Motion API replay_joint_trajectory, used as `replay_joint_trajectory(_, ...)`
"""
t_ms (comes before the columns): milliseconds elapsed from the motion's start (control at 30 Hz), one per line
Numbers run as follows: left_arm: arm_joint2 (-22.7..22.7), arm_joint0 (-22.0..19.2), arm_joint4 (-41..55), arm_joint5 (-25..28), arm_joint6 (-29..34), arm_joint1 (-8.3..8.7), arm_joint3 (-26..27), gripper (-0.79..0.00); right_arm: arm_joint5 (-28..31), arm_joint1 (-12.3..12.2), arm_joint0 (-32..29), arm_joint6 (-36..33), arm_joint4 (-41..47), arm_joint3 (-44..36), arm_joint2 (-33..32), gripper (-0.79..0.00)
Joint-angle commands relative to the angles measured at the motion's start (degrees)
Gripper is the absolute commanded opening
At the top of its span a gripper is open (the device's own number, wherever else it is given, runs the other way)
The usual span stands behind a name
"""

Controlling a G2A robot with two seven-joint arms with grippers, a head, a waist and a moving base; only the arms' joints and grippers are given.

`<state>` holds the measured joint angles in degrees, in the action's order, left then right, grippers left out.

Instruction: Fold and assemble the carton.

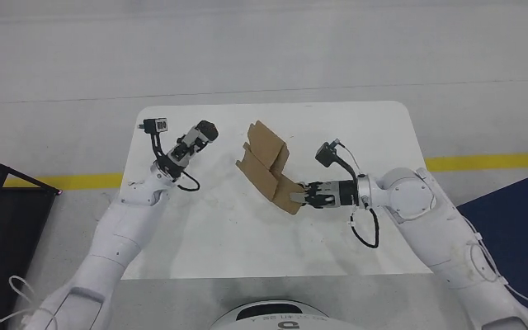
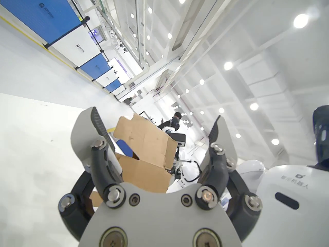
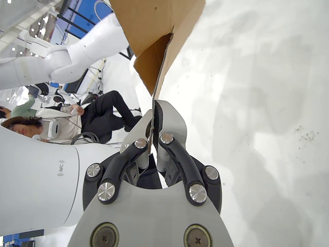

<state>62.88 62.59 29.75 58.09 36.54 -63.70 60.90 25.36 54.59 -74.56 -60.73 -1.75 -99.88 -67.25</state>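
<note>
A brown carton (image 1: 266, 161), partly opened with flaps standing up, is held up over the middle of the white table (image 1: 206, 239). My right gripper (image 1: 304, 196) is shut on the carton's near-right flap edge; in the right wrist view the cardboard (image 3: 159, 26) runs down between the pads (image 3: 160, 115). My left gripper (image 1: 206, 130) is off to the carton's left, raised and apart from it, open with nothing between its fingers (image 2: 99, 124). The carton (image 2: 144, 150) shows beyond them in the left wrist view.
The table's back edge (image 1: 272, 105) lies just behind the carton. A yellow floor line (image 1: 474, 162) runs on both sides. A dark rack (image 1: 21, 206) stands at the left.
</note>
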Motion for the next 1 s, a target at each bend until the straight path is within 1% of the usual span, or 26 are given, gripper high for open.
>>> replay_joint_trajectory(0,2.7,-0.1,-5.7,-0.1,-1.3,0.28,1.1,0.0,-0.4,-0.1,-0.4,0.8,-1.1,-0.5,-0.1,-0.785)
replay_joint_trajectory(67,6.0,-1.0,-17.2,-0.1,-4.9,0.65,2.0,0.0,-1.1,-0.1,-0.7,2.0,-3.4,-1.2,-0.1,-0.785)
replay_joint_trajectory(100,7.5,-1.2,-24.5,-0.1,-8.1,0.7,3.1,0.0,-1.4,-0.1,-0.9,2.7,-4.3,-1.6,0.0,-0.785)
replay_joint_trajectory(133,8.4,-1.2,-29.4,-0.1,-10.7,0.66,4.1,0.0,-1.5,-0.1,-1.0,3.0,-5.0,-1.9,0.1,-0.785)
replay_joint_trajectory(167,9.3,-0.8,-36.2,-0.8,-14.6,0.49,6.0,0.0,-1.5,-0.1,-1.1,3.7,-6.0,-2.3,0.2,-0.785)
replay_joint_trajectory(200,9.7,0.0,-43.4,-3.0,-19.5,0.12,9.3,0.0,-1.7,-0.1,-1.3,4.8,-7.6,-2.8,0.3,-0.785)
replay_joint_trajectory(267,9.7,0.8,-54.3,-6.3,-24.9,-0.31,14.3,0.0,-2.5,-0.1,-1.8,6.8,-11.0,-3.8,0.3,-0.785)
replay_joint_trajectory(300,9.4,1.3,-58.7,-7.8,-27.3,-0.52,16.1,0.0,-2.9,-0.2,-2.1,7.7,-12.8,-4.4,0.4,-0.785)
replay_joint_trajectory(367,8.1,1.7,-64.5,-9.9,-31.0,-1.0,18.6,0.0,-3.4,-0.2,-2.9,9.3,-16.0,-5.7,0.7,-0.785)
replay_joint_trajectory(433,6.5,1.8,-68.5,-10.6,-32.9,-1.38,19.6,0.0,-3.7,-0.3,-3.7,10.7,-19.7,-7.0,0.8,-0.785)
replay_joint_trajectory(500,5.0,1.7,-68.2,-10.4,-33.4,-1.74,19.4,0.0,-4.2,-0.3,-4.4,11.7,-23.0,-8.0,1.0,-0.785)
replay_joint_trajectory(567,3.4,0.2,-67.9,-11.4,-30.9,-2.03,18.6,0.0,-4.9,-0.4,-5.4,13.0,-27.8,-9.4,1.4,-0.785)
replay_joint_trajectory(633,2.7,-0.9,-69.3,-12.7,-29.4,-2.18,18.7,0.0,-5.4,-0.4,-6.1,13.7,-30.1,-10.1,1.7,-0.785)
replay_joint_trajectory(733,2.3,-1.9,-74.2,-16.6,-30.1,-2.4,20.0,0.0,-6.8,-0.5,-7.1,14.9,-34.8,-11.5,2.2,-0.785)
replay_joint_trajectory(833,2.3,-2.1,-79.2,-20.9,-32.0,-2.53,21.9,0.0,-7.9,-0.4,-7.6,15.9,-37.0,-12.1,2.7,-0.785)
replay_joint_trajectory(900,2.0,-2.3,-86.7,-25.3,-32.6,-2.52,24.0,0.0,-8.6,-0.4,-7.8,16.5,-38.2,-12.4,3.0,-0.785)
replay_joint_trajectory(967,0.2,-1.5,-95.7,-29.2,-33.0,-2.57,26.1,0.0,-9.6,-0.3,-8.0,17.0,-39.5,-12.5,3.3,-0.785)
